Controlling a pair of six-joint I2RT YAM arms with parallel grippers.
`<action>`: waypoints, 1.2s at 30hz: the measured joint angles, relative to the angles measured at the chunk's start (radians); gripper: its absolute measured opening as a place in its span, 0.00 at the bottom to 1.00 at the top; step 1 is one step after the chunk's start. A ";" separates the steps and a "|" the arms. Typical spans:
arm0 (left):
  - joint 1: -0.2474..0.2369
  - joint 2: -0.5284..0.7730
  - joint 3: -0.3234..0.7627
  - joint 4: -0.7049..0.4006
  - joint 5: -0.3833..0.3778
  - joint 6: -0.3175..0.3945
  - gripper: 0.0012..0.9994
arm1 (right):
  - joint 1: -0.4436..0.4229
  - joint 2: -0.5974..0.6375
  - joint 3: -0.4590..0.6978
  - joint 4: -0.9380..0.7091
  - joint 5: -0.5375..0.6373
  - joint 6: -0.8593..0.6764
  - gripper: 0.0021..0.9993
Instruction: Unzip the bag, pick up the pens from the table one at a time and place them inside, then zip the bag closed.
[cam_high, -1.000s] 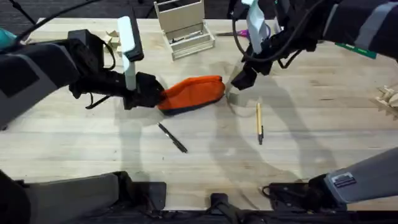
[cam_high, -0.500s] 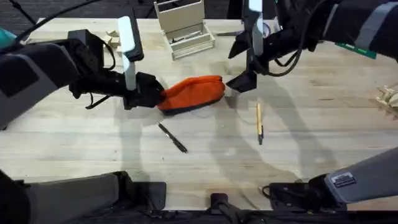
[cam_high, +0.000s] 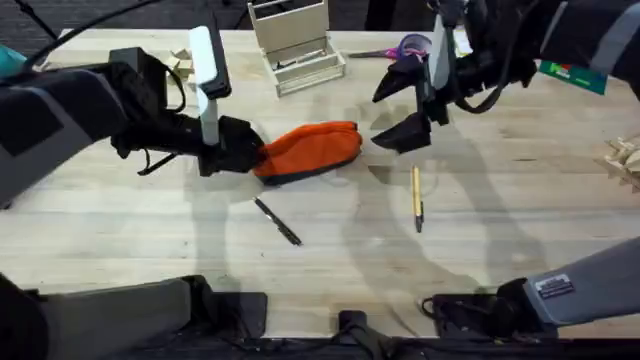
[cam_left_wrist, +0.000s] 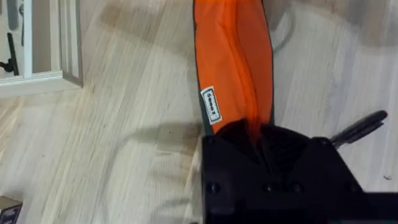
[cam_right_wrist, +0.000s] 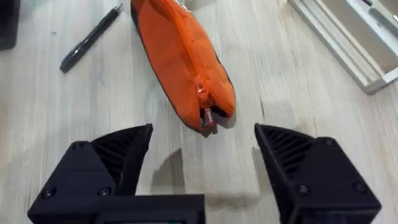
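Lying near the middle of the table (cam_high: 520, 200), the bag (cam_high: 310, 150) stretches lengthwise between the two arms, orange above with a dark edge along its underside; its zipper looks shut along the top seam, and the wrist view from the right shows the metal pull (cam_right_wrist: 206, 116) sitting at the end nearest that arm. The left gripper (cam_high: 240, 148) is clamped on the bag's left end, its black fingers pinched tight over the orange fabric, as the left wrist view shows from close above; a small white label (cam_left_wrist: 211, 106) is sewn into the seam just ahead of the fingers. The right gripper (cam_high: 405, 110) hovers just off the bag's right end, apart from it, with its jaws spread wide and nothing between them; the zipper pull sits in line with the gap between the two fingers, though not yet inside it.

The black pen (cam_high: 277, 221) lies on the table in front of the bag, angled, near but not touching it; the tan pen (cam_high: 417, 197) lies to the right, almost straight fore and aft, below the right gripper and well clear of the bag. Behind the bag stands a pale wooden rack (cam_high: 295, 45), close to the far edge; purple-handled scissors (cam_high: 405, 47) rest near the far edge behind the right arm, partly hidden by it; some small wooden pieces (cam_high: 625, 158) lie at the far right edge.
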 joint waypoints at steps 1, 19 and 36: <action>0.000 0.000 0.000 0.000 0.000 0.000 0.04 | 0.001 0.000 0.000 0.000 -0.002 0.000 1.00; 0.000 0.000 0.000 0.000 0.000 0.000 0.04 | 0.068 0.000 0.000 0.002 0.018 -0.022 1.00; 0.000 0.000 0.000 0.000 0.000 0.000 0.04 | 0.117 0.058 0.000 0.076 0.049 -0.027 0.77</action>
